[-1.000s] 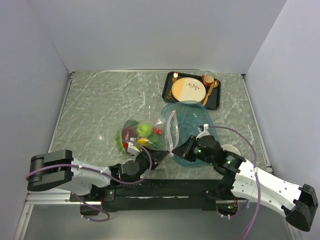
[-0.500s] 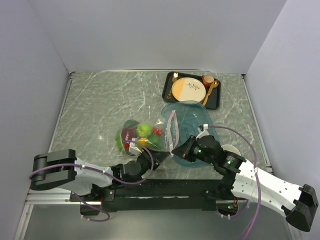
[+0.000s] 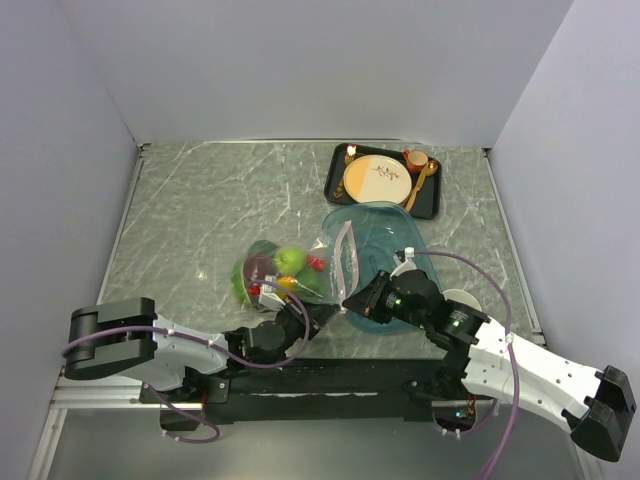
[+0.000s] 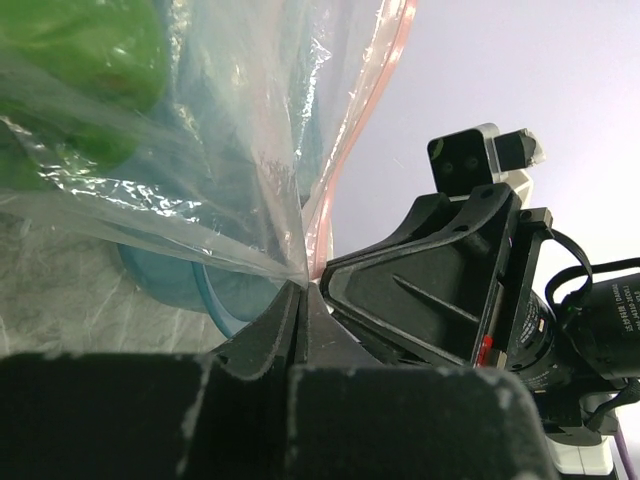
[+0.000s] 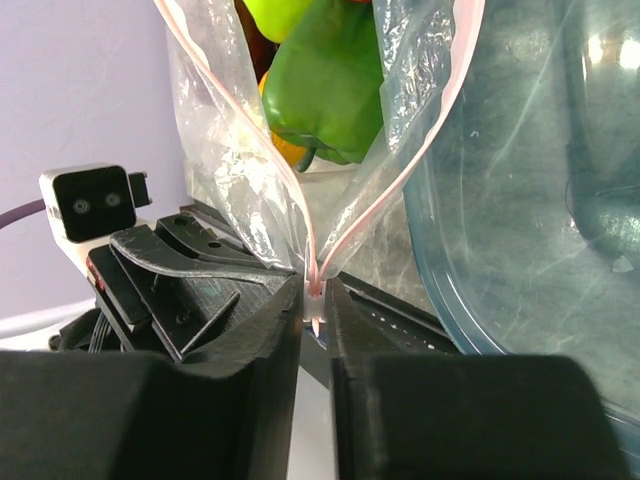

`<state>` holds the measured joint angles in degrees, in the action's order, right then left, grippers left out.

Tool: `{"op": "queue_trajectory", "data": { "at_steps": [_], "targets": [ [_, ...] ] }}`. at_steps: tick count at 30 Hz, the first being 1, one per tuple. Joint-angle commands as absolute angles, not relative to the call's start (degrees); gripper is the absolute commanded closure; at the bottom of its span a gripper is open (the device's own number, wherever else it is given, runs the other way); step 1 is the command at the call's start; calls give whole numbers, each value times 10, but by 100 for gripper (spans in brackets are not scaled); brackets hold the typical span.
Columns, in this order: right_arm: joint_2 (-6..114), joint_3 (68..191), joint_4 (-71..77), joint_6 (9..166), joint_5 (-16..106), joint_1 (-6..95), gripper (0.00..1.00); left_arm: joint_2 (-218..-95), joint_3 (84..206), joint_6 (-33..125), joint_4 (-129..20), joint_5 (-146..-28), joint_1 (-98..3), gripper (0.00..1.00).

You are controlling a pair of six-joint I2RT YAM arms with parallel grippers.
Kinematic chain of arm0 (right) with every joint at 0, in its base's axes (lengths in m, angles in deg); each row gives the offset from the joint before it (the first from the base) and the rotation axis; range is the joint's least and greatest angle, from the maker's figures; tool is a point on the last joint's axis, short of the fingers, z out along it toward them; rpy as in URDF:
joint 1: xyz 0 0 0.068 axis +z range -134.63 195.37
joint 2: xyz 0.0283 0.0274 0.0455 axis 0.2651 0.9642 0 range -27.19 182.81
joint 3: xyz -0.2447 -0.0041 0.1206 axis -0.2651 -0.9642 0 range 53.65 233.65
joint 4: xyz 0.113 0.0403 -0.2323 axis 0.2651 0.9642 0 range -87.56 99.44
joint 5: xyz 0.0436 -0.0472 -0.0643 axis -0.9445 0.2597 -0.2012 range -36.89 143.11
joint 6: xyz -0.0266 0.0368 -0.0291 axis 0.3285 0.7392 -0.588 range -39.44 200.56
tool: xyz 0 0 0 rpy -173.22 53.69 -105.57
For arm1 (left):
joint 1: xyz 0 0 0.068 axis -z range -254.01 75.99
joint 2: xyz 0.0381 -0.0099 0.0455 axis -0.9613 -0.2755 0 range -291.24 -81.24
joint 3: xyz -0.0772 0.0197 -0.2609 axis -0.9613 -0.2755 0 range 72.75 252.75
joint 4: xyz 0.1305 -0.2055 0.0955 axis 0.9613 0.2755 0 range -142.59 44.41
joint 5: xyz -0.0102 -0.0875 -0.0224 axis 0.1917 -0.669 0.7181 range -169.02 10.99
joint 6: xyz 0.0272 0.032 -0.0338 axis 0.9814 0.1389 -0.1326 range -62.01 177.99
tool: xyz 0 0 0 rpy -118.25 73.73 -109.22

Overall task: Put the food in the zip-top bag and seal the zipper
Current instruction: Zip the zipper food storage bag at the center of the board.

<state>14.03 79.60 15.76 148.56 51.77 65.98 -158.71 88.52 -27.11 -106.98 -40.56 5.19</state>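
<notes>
From above, the zip-top bag [image 3: 300, 265] lies on the table [image 3: 190, 220], the food [image 3: 275, 268] inside it and its mouth to the right.

Left wrist: the left gripper [image 4: 300, 290] is pressed together on the bag's corner film, apparently anchoring it.

Right wrist: the right gripper [image 5: 315, 305] pinches the zipper [image 5: 455, 100] at its end. The strips gape above the pinch, so the seal looks unfinished.

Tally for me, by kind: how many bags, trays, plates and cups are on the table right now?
bag: 1
trays: 2, teal tray and black tray
plate: 1
cup: 1
Total: 5
</notes>
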Motion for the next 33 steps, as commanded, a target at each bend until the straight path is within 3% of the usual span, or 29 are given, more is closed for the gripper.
{"op": "queue_trajectory", "data": {
  "at_steps": [1,7,10,14,33],
  "targets": [
    [139,805,134,1485,500,663,75,-1571,902,-268,-1078,-404,54,99],
    [139,805,133,1484,494,663,72,-1568,900,-270,-1078,-401,54,99],
    [135,802,133,1486,497,663,81,-1569,901,-272,-1076,-402,54,99],
    [128,802,139,1486,505,663,99,-1567,899,-273,-1072,-402,55,99],
    [169,854,148,1460,551,663,100,-1543,858,-281,-1026,-454,88,99]
  ]
}}
